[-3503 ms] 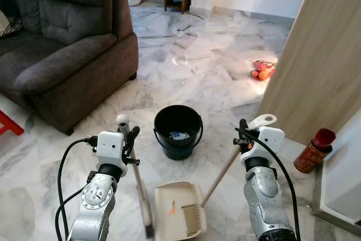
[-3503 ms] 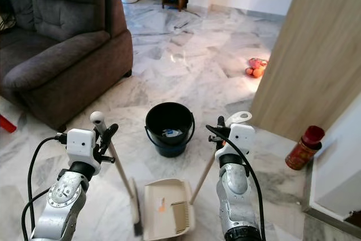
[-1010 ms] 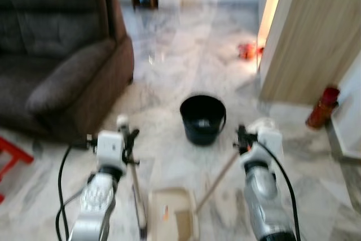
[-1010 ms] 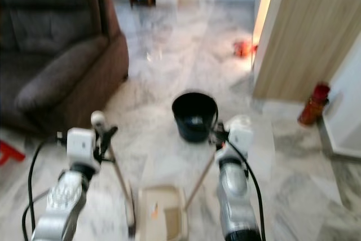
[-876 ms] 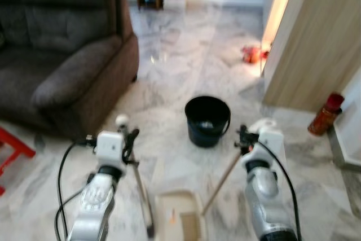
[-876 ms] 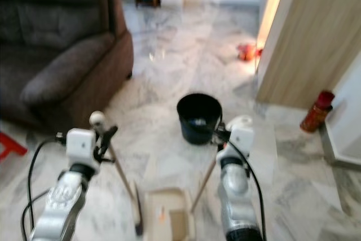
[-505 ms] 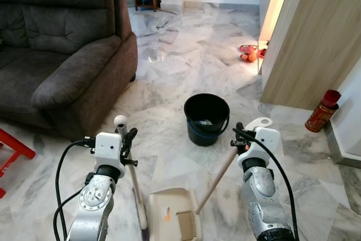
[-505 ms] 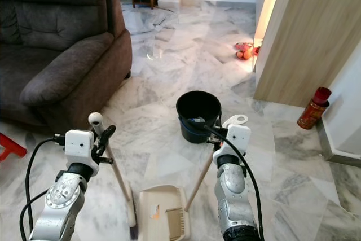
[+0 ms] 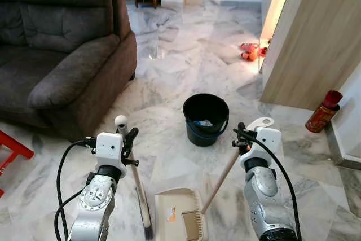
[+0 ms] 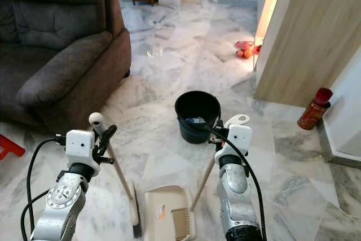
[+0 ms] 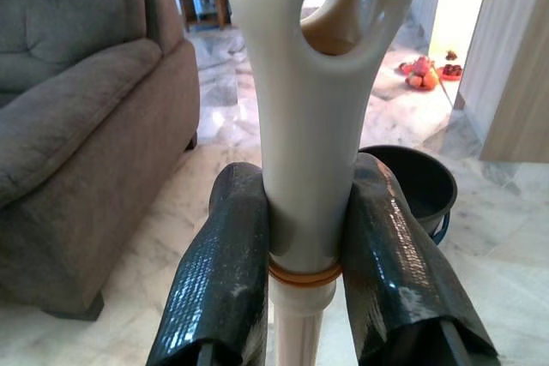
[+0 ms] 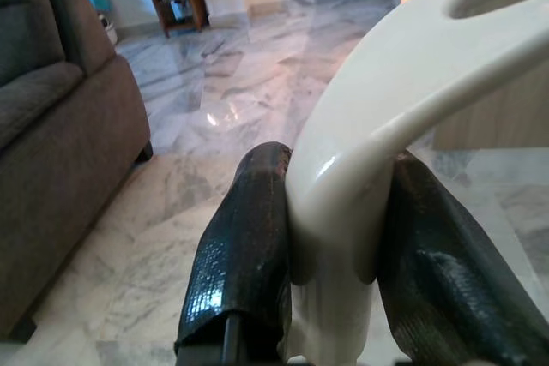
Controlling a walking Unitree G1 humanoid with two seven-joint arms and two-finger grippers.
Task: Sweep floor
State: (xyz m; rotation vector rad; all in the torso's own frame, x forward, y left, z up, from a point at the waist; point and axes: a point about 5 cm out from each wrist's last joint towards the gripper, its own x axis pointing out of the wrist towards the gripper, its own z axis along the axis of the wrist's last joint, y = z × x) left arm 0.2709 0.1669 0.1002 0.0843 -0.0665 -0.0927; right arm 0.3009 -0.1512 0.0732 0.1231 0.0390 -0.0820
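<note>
Here the left gripper (image 11: 309,237) has its jaws clamped on the broom (image 9: 138,190) handle, the right gripper (image 12: 330,229) on the dustpan (image 9: 180,221) handle; both tools rest on the marble floor (image 9: 186,71) near the black bucket (image 9: 206,118).

Both arms raised forward; left gripper (image 11: 304,237) clamps a handle between its fingers, right gripper (image 12: 330,237) pinches likewise.
</note>
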